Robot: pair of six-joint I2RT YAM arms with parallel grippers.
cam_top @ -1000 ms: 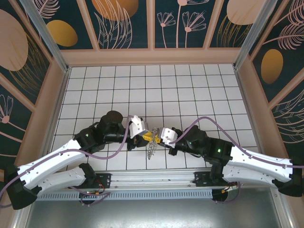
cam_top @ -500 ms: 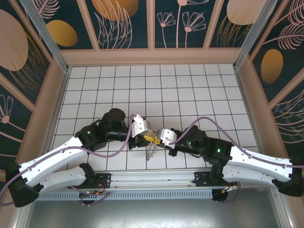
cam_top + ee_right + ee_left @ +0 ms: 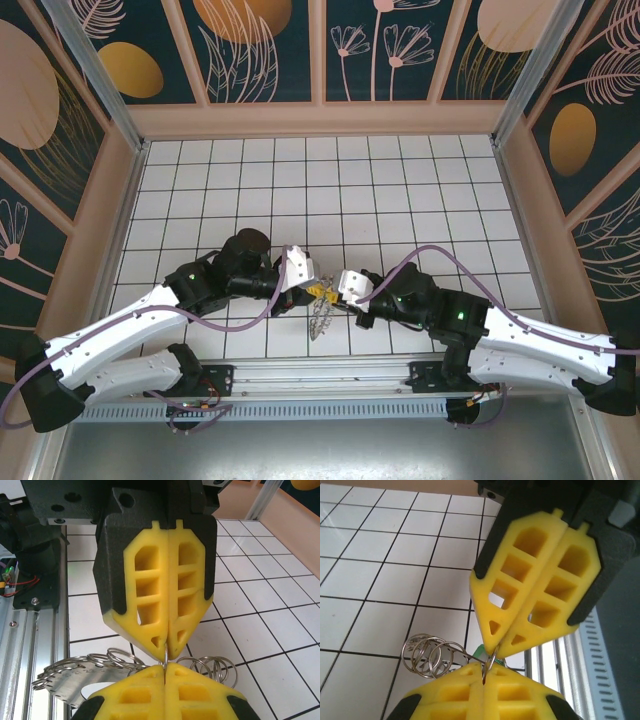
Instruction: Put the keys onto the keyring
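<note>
top: left gripper (image 3: 312,290) and right gripper (image 3: 332,294), both clenched on the keyring (image 3: 320,320), which dangles at 6 o'clock. left wrist: green key (image 3: 479,653) (a sliver) at 10 o'clock of the pinch. right wrist: keyring looks light, stiff, slippery; pinch its bare loop.

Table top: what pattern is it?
The table is white square tiles with thin black grid lines, clearest in the top external view.

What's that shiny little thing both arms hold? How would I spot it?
Find the white tiled table; near its front edge the left gripper and right gripper meet tip to tip. Hanging there is the keyring: a silvery tangle of thin wire loops, unlike the yellow fingers pinching it.
</note>
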